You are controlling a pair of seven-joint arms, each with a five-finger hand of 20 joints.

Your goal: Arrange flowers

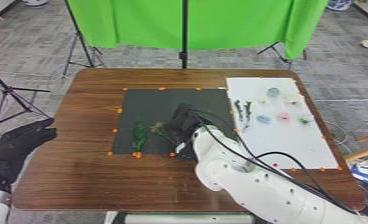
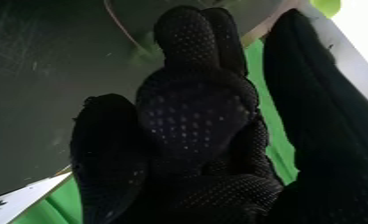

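Observation:
In the head view the right hand (image 1: 189, 119) is low over the black mat, to the right of a small stem with a yellowish-green head (image 1: 158, 129). A long green leafy stem (image 1: 139, 135) lies farther left on the mat. The right hand (image 2: 194, 120) in the right wrist view has a thin stem (image 2: 118, 22) running behind it; its grip on that stem cannot be made out. At the table's left edge is the left hand (image 1: 28, 136), away from the flowers. On the white board are a pink flower (image 1: 283, 117), a blue flower (image 1: 264, 119) and dark leafy sprigs (image 1: 238, 107).
The black mat (image 1: 149, 100) and white board (image 1: 296, 150) lie side by side on the brown table (image 1: 92, 172), with orange markers along their edges. More pale flowers (image 1: 273, 92) are at the board's far part. Dark cables run along the right arm. A green backdrop (image 1: 136, 25) stands beyond.

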